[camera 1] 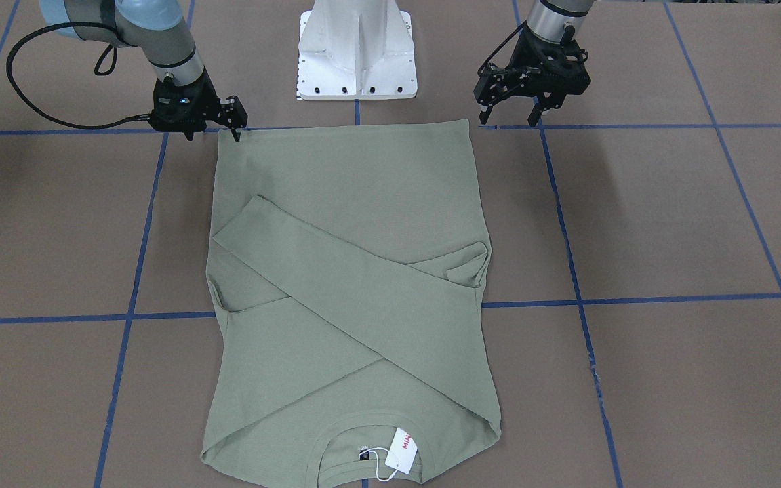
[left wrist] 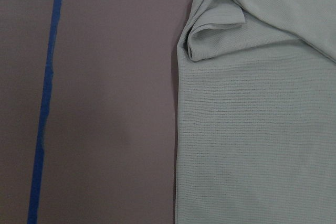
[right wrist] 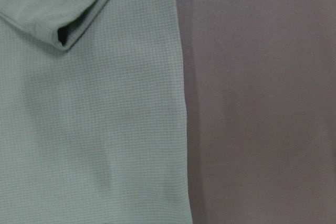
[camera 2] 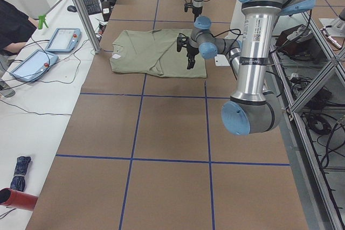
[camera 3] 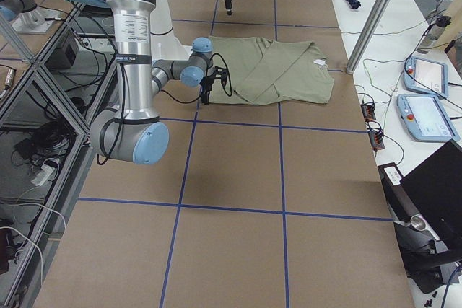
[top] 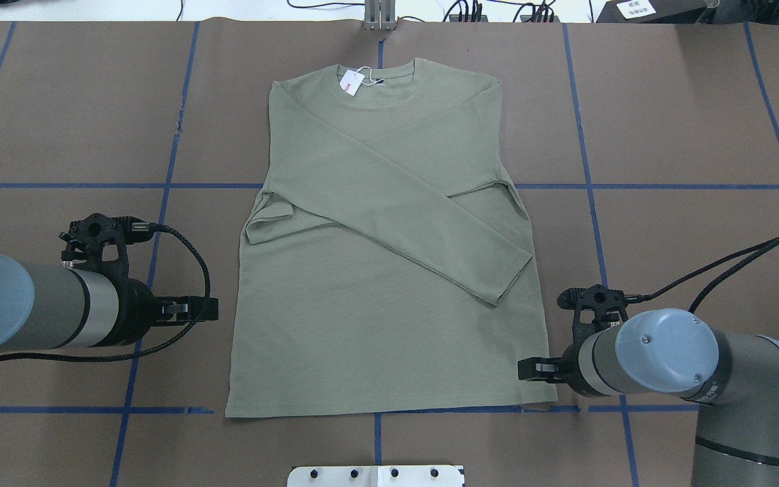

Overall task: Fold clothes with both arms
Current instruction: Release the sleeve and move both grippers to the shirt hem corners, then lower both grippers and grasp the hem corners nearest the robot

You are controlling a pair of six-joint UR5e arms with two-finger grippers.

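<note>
The sage-green shirt (camera 1: 350, 271) lies flat on the brown table, both sleeves folded across its body; it also shows in the overhead view (top: 376, 270). Its collar, with the white hang tag (camera 1: 402, 449), is on the side far from the robot, and its hem is on the near side. My left gripper (camera 1: 509, 122) is open and empty, hovering just outside the shirt's hem corner. My right gripper (camera 1: 214, 134) is open, with one fingertip at the other hem corner. In the left wrist view the shirt's edge (left wrist: 252, 129) and a folded cuff show; in the right wrist view the other edge (right wrist: 94, 129) shows. No fingers show in either wrist view.
The white pedestal base (camera 1: 356, 54) stands just behind the hem. Blue tape lines (top: 166, 182) grid the table. A metal post (camera 2: 81, 9) and teach pendants (camera 2: 62, 40) stand beyond the collar side. A red roll (camera 2: 16, 199) lies far off.
</note>
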